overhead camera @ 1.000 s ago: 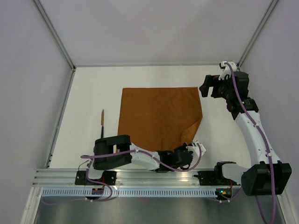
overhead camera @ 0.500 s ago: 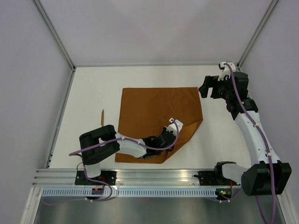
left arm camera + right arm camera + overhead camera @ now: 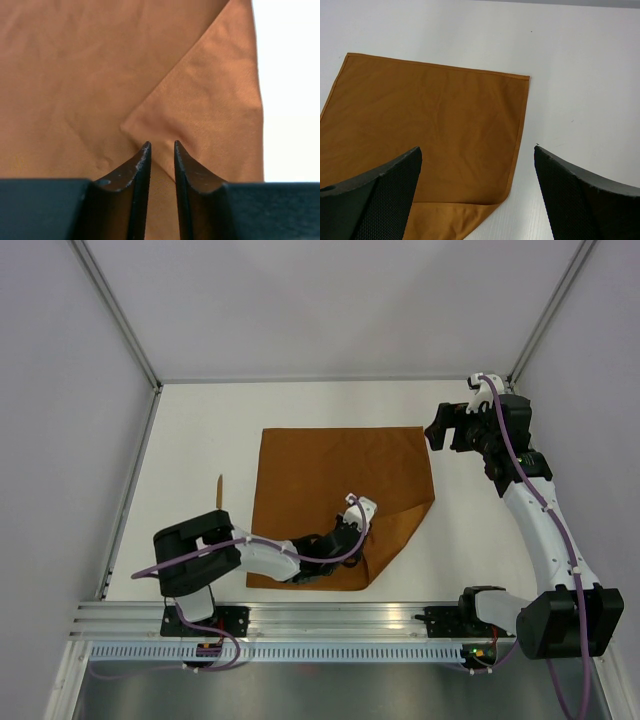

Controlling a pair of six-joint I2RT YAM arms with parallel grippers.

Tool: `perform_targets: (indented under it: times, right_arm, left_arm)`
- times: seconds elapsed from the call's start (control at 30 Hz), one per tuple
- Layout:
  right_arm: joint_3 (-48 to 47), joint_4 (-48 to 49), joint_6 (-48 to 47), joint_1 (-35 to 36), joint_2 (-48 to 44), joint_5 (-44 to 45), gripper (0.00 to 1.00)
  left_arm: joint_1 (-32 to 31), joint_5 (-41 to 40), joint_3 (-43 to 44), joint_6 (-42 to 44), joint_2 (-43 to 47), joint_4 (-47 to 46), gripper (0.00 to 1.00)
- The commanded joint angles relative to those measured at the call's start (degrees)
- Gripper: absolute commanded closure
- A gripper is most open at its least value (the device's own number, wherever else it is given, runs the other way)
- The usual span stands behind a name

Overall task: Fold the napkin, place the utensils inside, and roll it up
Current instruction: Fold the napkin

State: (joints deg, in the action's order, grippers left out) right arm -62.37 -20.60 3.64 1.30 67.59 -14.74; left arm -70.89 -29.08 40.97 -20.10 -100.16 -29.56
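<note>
left jaws narrowly apart over rust-orange napkin (image 3: 330,480), one corner folded

Left arm (image 3: 270,558) crosses napkin (image 3: 330,465) — far half open.

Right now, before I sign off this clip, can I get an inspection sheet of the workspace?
Surface: white table, no marks seen.
Job's things: napkin lies flat, its near right corner folded in toward the middle; one slender utensil lies on the table left of the napkin, apart from it.
Clutter: nothing seen.
Grippers: left gripper low over the folded corner, jaws slightly parted, no cloth seen between them; right gripper wide open, holding nothing, raised beside the napkin's far right corner.
Cables: purple cables run along both arms; no snag seen.
Surroundings: pale walls; metal rail at the near edge.
</note>
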Motion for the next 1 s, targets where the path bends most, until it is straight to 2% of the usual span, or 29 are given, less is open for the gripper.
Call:
perform_targets:
  times: [0.0,0.1,0.2,0.3,0.33,0.6,0.8,0.97]
  right_arm:
    - [0.0,-0.2,0.2,0.2,0.4,0.1,0.02]
    - [0.0,-0.2,0.1,0.2,0.3,0.1,0.02]
    - [0.0,-0.3,0.1,0.3,0.3,0.0,0.02]
    - [0.1,-0.2,0.1,0.2,0.3,-0.1,0.02]
    - [0.1,-0.2,0.1,0.2,0.2,-0.1,0.02]
    - [0.0,-0.3,0.2,0.4,-0.1,-0.3,0.02]
    - [0.1,-0.2,0.1,0.4,-0.4,0.0,0.02]
    - [0.1,-0.4,0.1,0.5,-0.4,-0.2,0.02]
  left_arm:
    - [-0.2,-1.3,-0.4,-2.1,4.4,-1.6,0.67]
    - [0.1,-0.7,0.6,-2.1,5.1,-0.5,0.64]
    - [1.6,1.9,3.7,-5.1,5.1,4.7,0.63]
    - [3.0,2.4,9.9,-8.8,4.3,17.6,0.62]
    - [3.6,3.5,11.7,-9.1,3.5,24.6,0.62]
    - [4.2,6.3,24.1,-11.4,-3.7,41.2,0.62]
    - [4.3,6.0,26.9,-13.7,-6.2,47.4,0.63]
    - [4.7,5.4,26.7,-14.5,-6.7,47.8,0.6]
